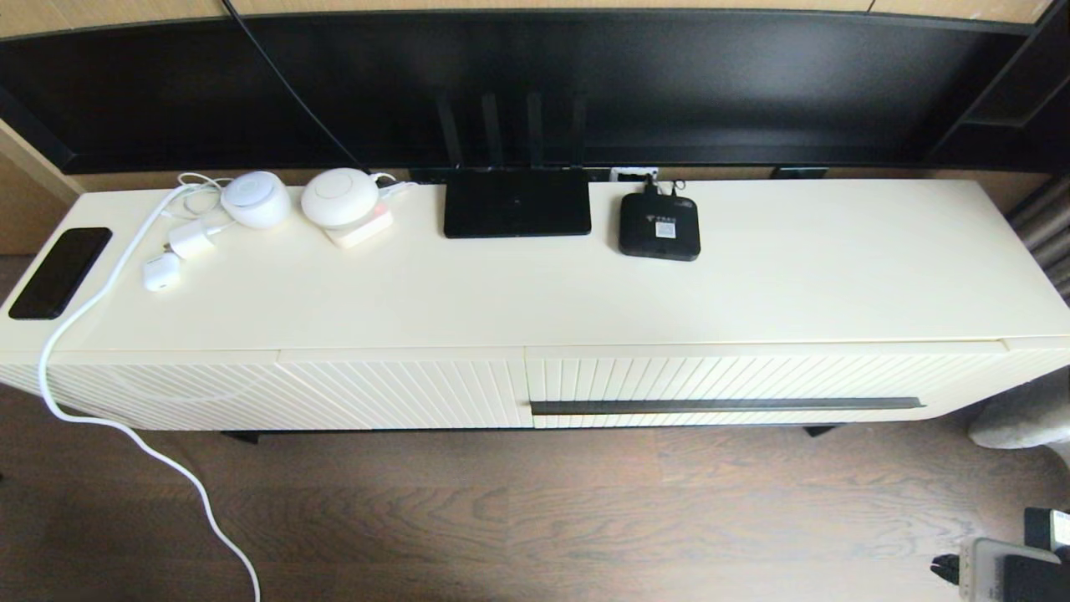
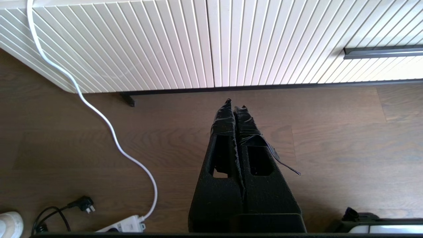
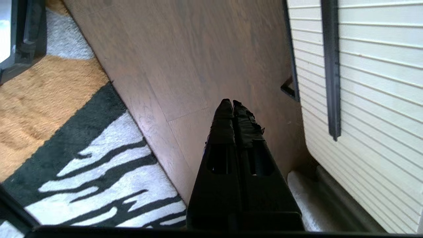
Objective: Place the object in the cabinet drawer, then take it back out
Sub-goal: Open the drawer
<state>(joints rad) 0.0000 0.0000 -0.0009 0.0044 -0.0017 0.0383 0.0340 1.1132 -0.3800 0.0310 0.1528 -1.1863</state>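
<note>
Both grippers, left (image 2: 235, 105) and right (image 3: 231, 103), hang closed and empty over the floor, the drawer (image 1: 736, 380) is shut, the box is nowhere in sight, so pulling the handle (image 1: 726, 406) likely comes next.

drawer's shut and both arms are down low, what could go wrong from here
The cabinet drawer is closed, and only its thin handle bar offers a grip; the shut right pincer must open first or it may slip off. The white cable trails over the floor near the shut left pincer and could snag it. No organiser box shows in any view, so a pincer might take the small black device on the cabinet top instead.
</note>
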